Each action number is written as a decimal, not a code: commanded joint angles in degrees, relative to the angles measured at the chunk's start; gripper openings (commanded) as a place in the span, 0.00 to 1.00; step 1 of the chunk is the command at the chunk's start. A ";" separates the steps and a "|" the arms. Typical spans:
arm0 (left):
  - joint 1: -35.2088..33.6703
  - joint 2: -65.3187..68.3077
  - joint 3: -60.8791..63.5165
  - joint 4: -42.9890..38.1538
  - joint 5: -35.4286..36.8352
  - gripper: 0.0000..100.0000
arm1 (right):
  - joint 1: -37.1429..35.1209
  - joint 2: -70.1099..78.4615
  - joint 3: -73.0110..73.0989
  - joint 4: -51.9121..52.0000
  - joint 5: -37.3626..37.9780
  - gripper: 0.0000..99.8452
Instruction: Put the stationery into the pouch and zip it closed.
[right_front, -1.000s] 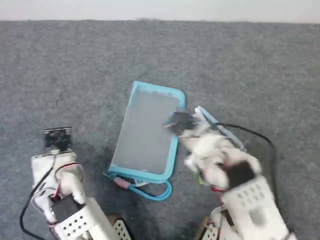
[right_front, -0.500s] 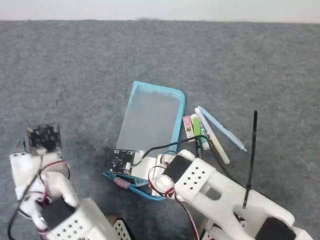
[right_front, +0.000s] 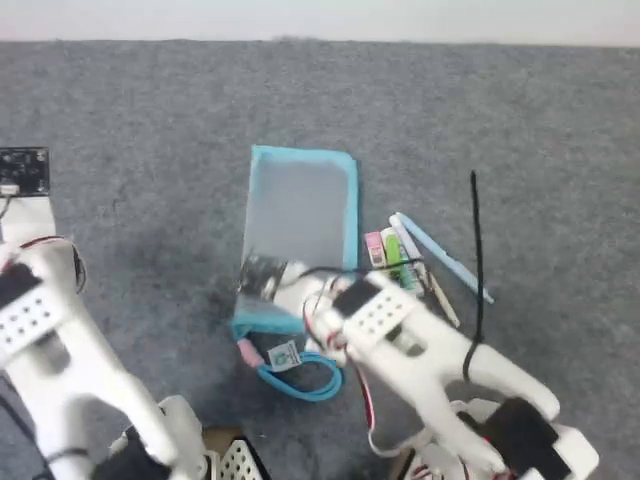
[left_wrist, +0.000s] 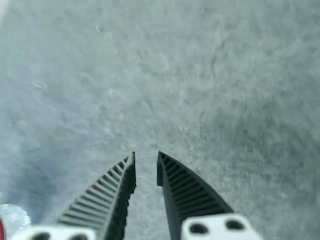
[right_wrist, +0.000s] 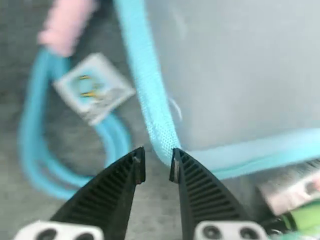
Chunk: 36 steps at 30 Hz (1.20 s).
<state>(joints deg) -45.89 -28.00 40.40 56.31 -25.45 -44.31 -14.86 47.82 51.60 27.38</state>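
Note:
The pouch has a light-blue border and a translucent grey face and lies mid-table. Its near corner sits between the tips of my right gripper, which is part open around that blue edge. The right arm reaches over the pouch's near end. A blue loop strap, a pink zipper pull and a small tag trail from that end. Several pens and markers lie beside the pouch. My left gripper hovers over bare carpet, fingers a narrow gap apart and holding nothing.
Grey carpet covers the table. The left arm stands tall at the left edge. A black cable arcs over the right arm. Open carpet lies to the left of and beyond the pouch.
The right arm swung from beside the pens to the pouch's near end. The pouch turned straighter and slid away from the arms. The left arm rose and moved left.

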 joint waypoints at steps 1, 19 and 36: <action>0.18 3.34 -4.70 0.18 -0.70 0.07 | 6.81 1.63 -7.03 -1.54 -0.26 0.10; -0.18 4.57 -3.12 -3.69 -0.88 0.07 | 3.21 -1.89 -13.89 9.71 3.87 0.10; -0.18 4.57 -2.59 -3.43 -0.88 0.07 | 8.13 16.57 -21.19 -0.31 2.20 0.10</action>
<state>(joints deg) -45.98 -23.16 39.43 54.20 -25.80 -40.44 -2.55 34.55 52.57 29.58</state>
